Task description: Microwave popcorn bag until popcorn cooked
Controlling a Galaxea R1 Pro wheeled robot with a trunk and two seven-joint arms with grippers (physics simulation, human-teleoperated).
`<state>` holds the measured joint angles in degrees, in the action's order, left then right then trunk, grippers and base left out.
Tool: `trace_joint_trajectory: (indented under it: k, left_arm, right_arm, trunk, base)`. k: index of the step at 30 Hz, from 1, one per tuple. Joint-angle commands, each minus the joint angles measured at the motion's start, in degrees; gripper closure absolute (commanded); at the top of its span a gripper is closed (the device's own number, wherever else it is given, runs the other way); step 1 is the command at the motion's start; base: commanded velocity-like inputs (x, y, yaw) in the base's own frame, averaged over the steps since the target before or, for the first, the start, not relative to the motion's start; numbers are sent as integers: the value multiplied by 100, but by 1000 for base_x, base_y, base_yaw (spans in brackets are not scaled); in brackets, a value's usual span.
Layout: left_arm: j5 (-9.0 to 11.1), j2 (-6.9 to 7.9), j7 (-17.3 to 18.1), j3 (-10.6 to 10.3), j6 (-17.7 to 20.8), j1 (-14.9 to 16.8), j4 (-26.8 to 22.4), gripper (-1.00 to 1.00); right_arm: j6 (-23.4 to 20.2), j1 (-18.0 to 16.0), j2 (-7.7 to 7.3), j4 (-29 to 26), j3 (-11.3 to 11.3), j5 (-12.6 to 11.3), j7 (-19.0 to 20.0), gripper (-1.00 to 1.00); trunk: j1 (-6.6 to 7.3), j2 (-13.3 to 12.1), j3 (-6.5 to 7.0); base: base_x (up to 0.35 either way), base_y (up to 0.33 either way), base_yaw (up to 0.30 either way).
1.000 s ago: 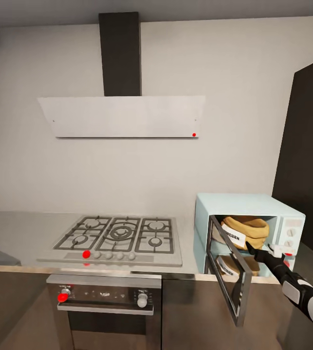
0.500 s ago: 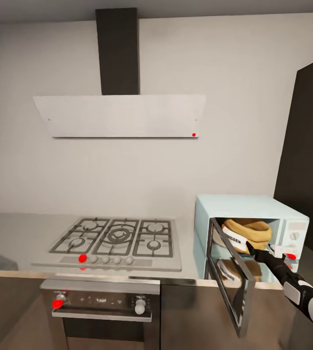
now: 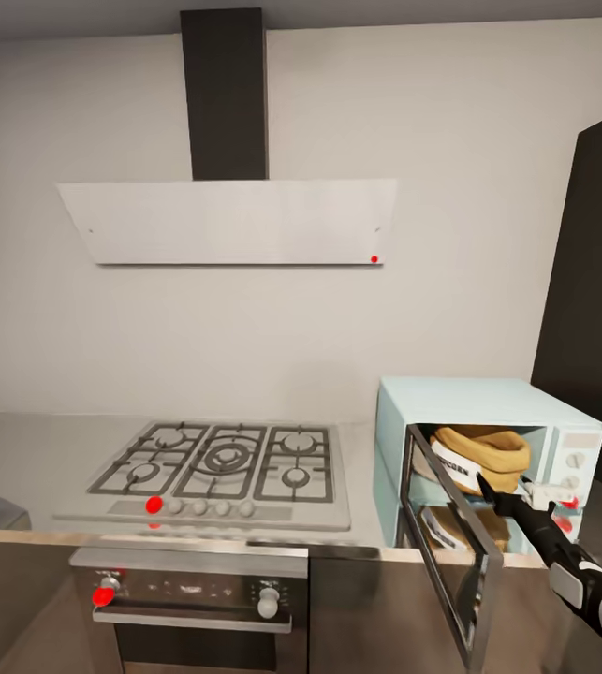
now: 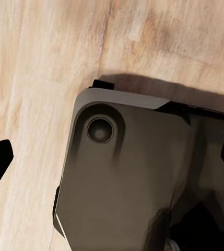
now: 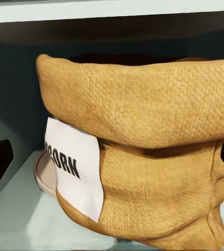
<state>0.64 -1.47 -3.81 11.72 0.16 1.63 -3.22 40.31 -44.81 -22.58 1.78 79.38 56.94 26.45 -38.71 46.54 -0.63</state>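
Observation:
The pale-blue microwave (image 3: 474, 398) stands on the grey countertop (image 3: 29, 449) at the right, and its dark glass door (image 3: 450, 548) swings out toward me. Inside, the tan popcorn bag (image 3: 488, 449) (image 5: 143, 157) sits upright on the turntable plate (image 5: 41, 178), rim rolled, white label facing the opening. The popcorn itself is hidden in the bag. My right gripper (image 3: 499, 496) (image 5: 112, 159) is open just in front of the cavity, fingers spread wide and apart from the bag. My left gripper (image 4: 112, 159) is open with nothing in it, above the wooden floor and the robot's base (image 4: 122, 183).
A grey gas hob (image 3: 216, 463) lies left of the microwave, with a built-in oven (image 3: 188, 590) under it and a white hood (image 3: 230, 220) above. A tall dark cabinet (image 3: 591, 309) stands right of the microwave. The open door juts past the counter's front edge.
The whole picture has shifted a little, so the camera has moved. The right gripper keeps about the same place before the open microwave, and the bag stays inside.

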Motion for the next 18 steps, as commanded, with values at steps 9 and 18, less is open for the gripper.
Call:
trace_joint_trajectory:
  k: [9,18]
  left_arm:
    - [7,-3,-14,23,2,2,-3,-100]
    - [7,-10,-14,23,5,2,-3,-100]
  right_arm:
    - [4,-1,-6,15,43,-8,36,-100]
    - [4,-1,-2,23,43,-8,36,-100]
  trunk:
    - [-4,4,-7]
    - [-4,4,-7]
  base:
    - [65,0,0]
    - [106,27,0]
